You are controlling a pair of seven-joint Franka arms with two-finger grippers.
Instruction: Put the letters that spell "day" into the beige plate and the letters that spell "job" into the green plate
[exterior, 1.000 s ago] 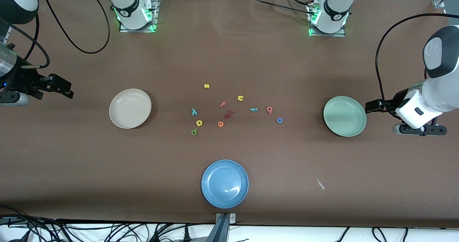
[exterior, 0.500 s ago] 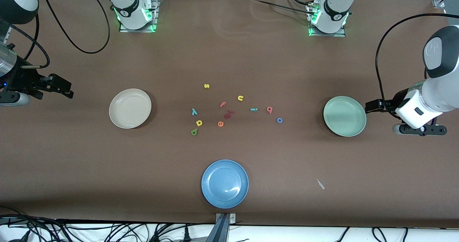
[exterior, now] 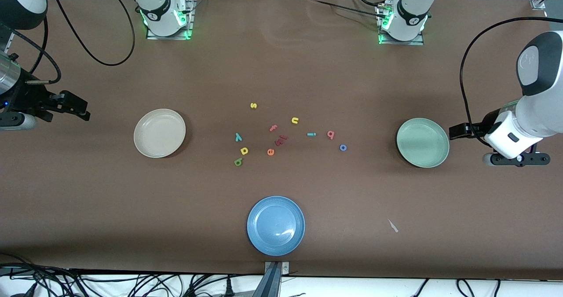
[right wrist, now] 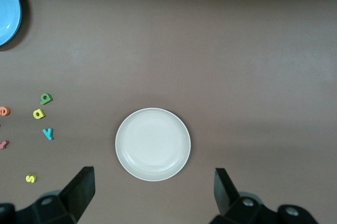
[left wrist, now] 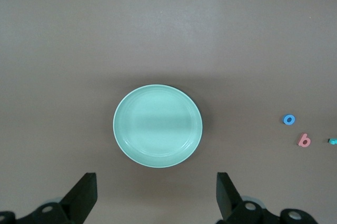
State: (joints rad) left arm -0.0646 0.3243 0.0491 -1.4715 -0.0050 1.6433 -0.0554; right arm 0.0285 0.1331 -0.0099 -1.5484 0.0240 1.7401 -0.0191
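Three plates: beige plate (exterior: 159, 133), green plate (exterior: 422, 142), blue plate (exterior: 276, 225). Eleven letters (exterior: 281, 134) lie scattered between beige and green, none plated. Left gripper (left wrist: 155, 195), right gripper (right wrist: 152, 192): both spread wide, empty, over table ends.

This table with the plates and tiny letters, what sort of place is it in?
Probably a robotics lab: two arm bases bolted to a brown-covered table, loose cables along its edge, and foam letters laid out between plates like a test.

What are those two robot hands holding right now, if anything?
Nothing. The left gripper hangs open near the green plate, the right gripper open near the beige plate. All the letters lie on the table.
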